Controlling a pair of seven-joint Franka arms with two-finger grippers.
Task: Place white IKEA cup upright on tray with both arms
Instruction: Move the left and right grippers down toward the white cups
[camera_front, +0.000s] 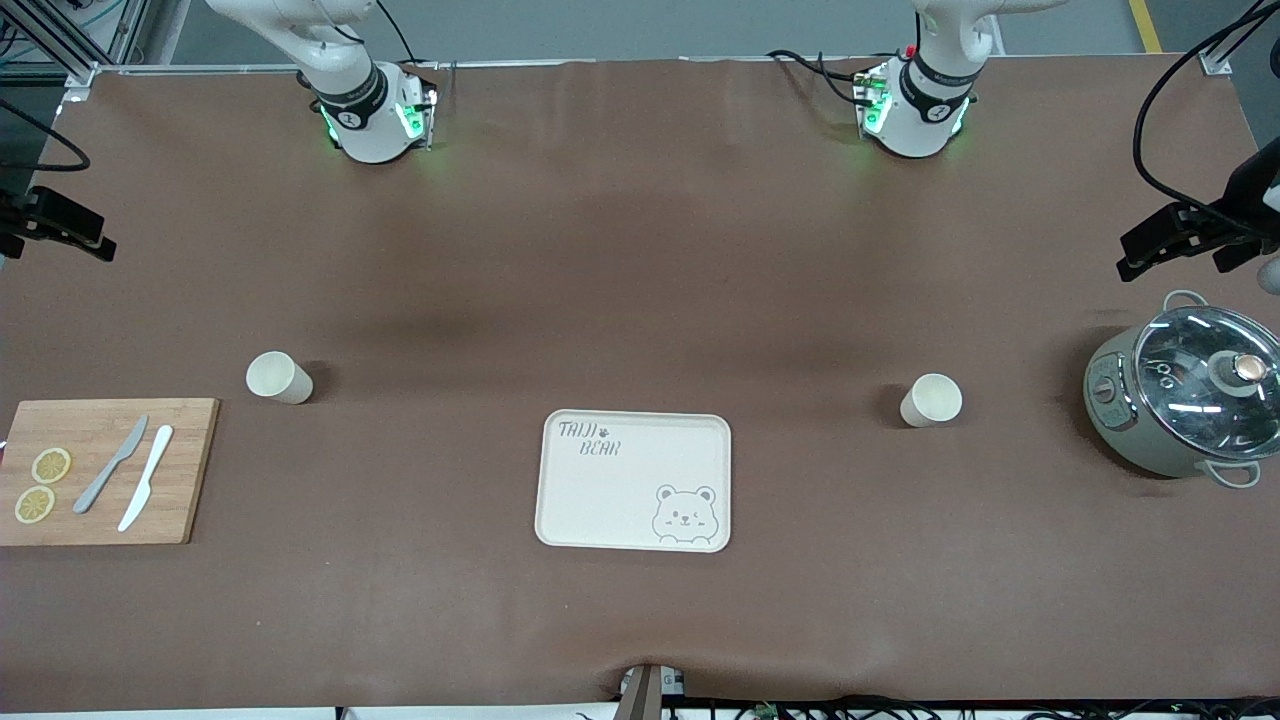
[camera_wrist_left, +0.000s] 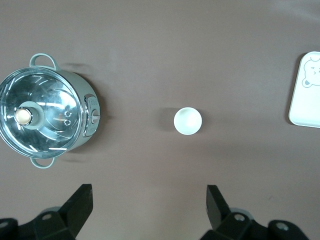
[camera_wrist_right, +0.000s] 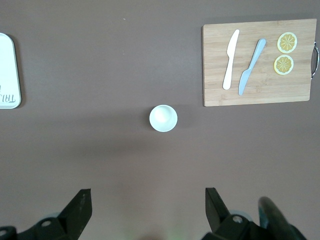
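Observation:
Two white cups stand on the brown table. One cup (camera_front: 931, 400) is toward the left arm's end and shows round from above in the left wrist view (camera_wrist_left: 187, 121). The other cup (camera_front: 278, 378) is toward the right arm's end and shows in the right wrist view (camera_wrist_right: 163, 118). The cream tray (camera_front: 634, 480) with the bear drawing lies between them, nearer the front camera, with nothing on it. Its edge shows in both wrist views (camera_wrist_left: 305, 95) (camera_wrist_right: 7, 75). My left gripper (camera_wrist_left: 148, 192) and right gripper (camera_wrist_right: 147, 195) are open, empty and high over the table, each well away from its cup.
A grey pot with a glass lid (camera_front: 1190, 400) stands at the left arm's end, beside that cup (camera_wrist_left: 42, 117). A wooden cutting board (camera_front: 100, 470) with two knives and two lemon slices lies at the right arm's end (camera_wrist_right: 257, 62). Both arm bases (camera_front: 370, 110) (camera_front: 915, 100) stand along the table's edge farthest from the front camera.

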